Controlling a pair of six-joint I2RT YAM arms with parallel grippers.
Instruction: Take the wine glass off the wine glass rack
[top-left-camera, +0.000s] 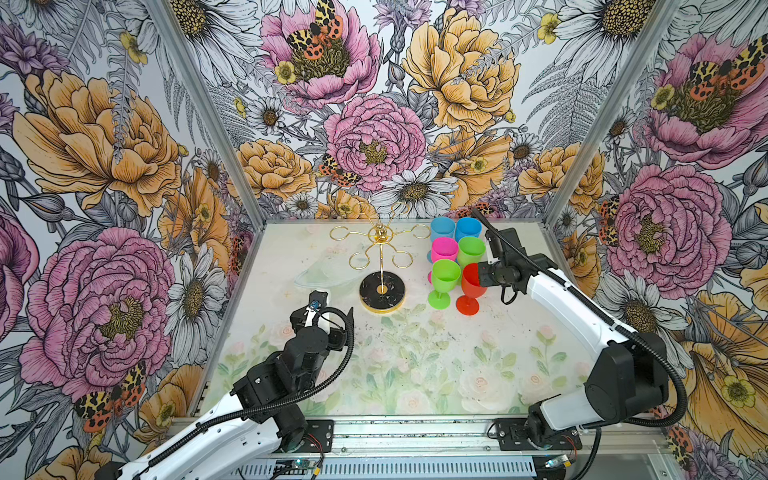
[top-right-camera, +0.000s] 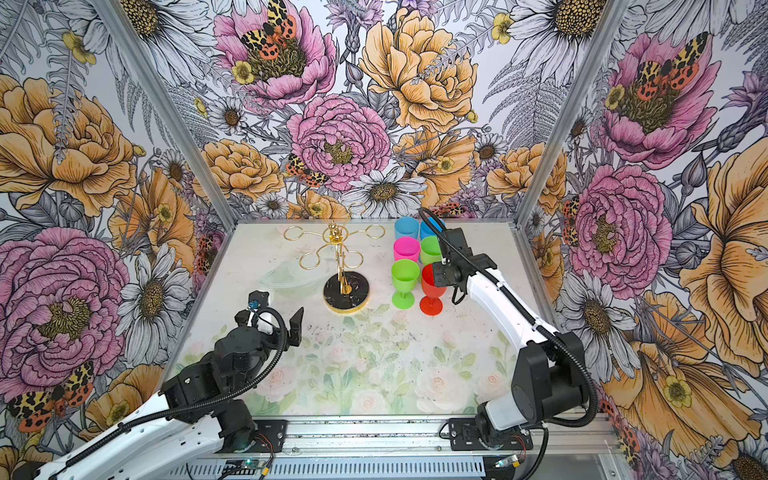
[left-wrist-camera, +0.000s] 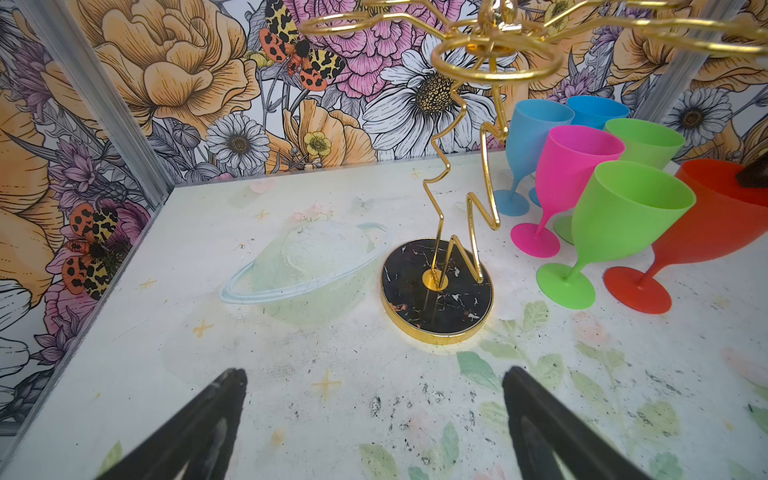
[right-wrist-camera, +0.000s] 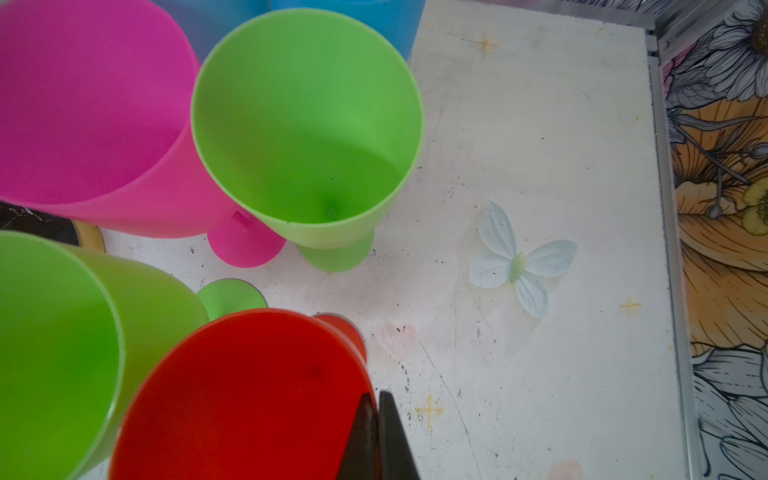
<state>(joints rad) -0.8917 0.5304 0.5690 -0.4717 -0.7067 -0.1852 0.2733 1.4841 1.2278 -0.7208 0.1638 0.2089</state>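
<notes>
right hand pinches red glass beside green glass.

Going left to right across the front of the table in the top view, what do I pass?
left gripper → rack → front green glass → red glass

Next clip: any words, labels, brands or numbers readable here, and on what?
None can be read. The wine glasses, the wine glass rack, the table and the flowered walls carry no writing. The small circuit board on the front rail may bear print, but it is too small to tell.
</notes>
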